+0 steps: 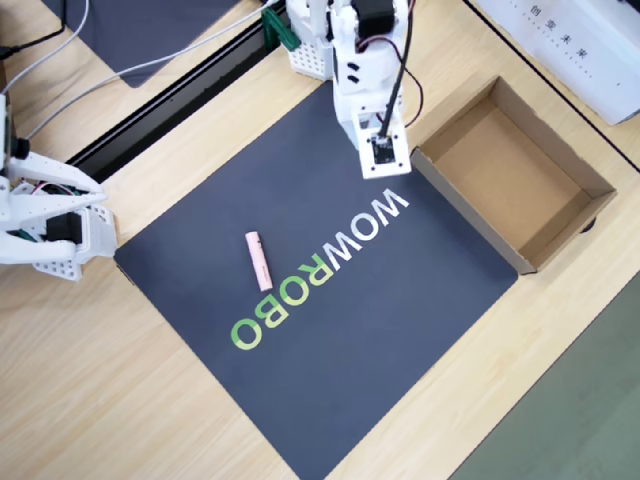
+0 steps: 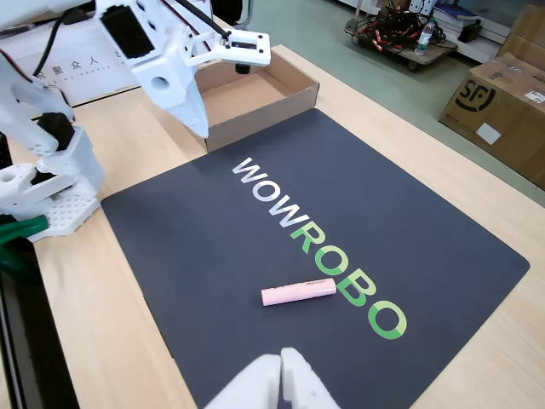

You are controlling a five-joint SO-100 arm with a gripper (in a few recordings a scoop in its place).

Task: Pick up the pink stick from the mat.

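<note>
A pale wooden table (image 1: 90,400) carries a large dark mat (image 1: 400,300) laid at an angle, printed with "WOWROBO" in white and green letters. The pink stick (image 1: 257,259) lies flat on the mat just beside the green letters, near the "R" and "O", touching nothing else; in the fixed view the pink stick (image 2: 298,292) sits close to the front half of the mat (image 2: 443,239).

The white arm (image 1: 365,60) reaches in from the far edge of the table, and its gripper (image 1: 385,160) hangs above the mat's upper corner near the white "W", well apart from the stick. In the fixed view the gripper (image 2: 197,115) points down with nothing between its fingers; whether the fingers are parted or pressed together, I cannot tell.

An open cardboard box (image 1: 570,165) rests on the table touching the mat's edge, beside the arm. A second plain dark mat (image 1: 150,30) lies at the table's far corner, with grey cables (image 1: 70,60) running over it.

Beyond the table, the wrist view shows a green floor (image 2: 383,77), a brown carton (image 2: 502,102) marked "SF", and a low cart (image 2: 400,34) loaded with clutter.
</note>
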